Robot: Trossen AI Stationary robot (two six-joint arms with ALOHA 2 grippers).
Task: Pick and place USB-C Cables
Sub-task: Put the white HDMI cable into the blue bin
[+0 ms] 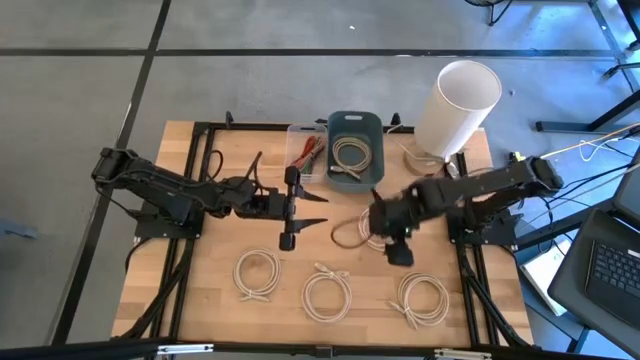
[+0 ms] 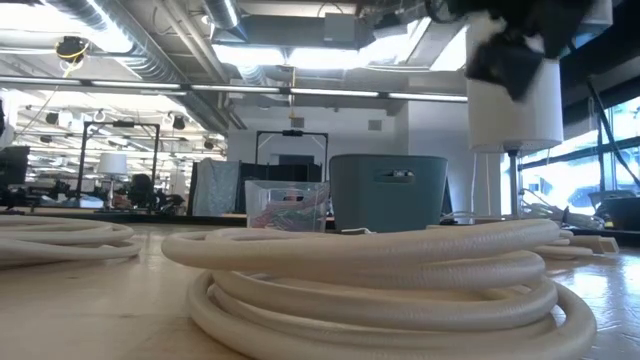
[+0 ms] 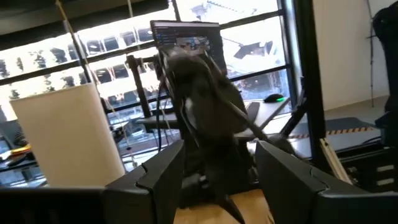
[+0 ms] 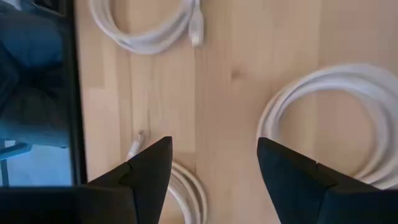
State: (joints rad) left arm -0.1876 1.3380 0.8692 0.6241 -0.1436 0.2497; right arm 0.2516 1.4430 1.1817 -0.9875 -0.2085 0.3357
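Coiled white cables (image 1: 327, 294) lie along the near edge, one more already in the far bin (image 1: 355, 150); light and floppy, best pinched across bunched strands, with right gripper (image 1: 385, 228) open above one and left gripper (image 1: 303, 211) open, empty.

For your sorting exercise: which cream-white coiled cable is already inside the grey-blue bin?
The cream-white coil inside the grey-blue bin; the other coils lie on the bare wooden tabletop.

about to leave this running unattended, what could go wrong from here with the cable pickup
The right gripper, fingers open, hovers by a loose white coil; it may snag a single loop and unwind it. The left gripper sits close by, so the arms could collide. The teal bin already holds a coil; another might catch its rim.
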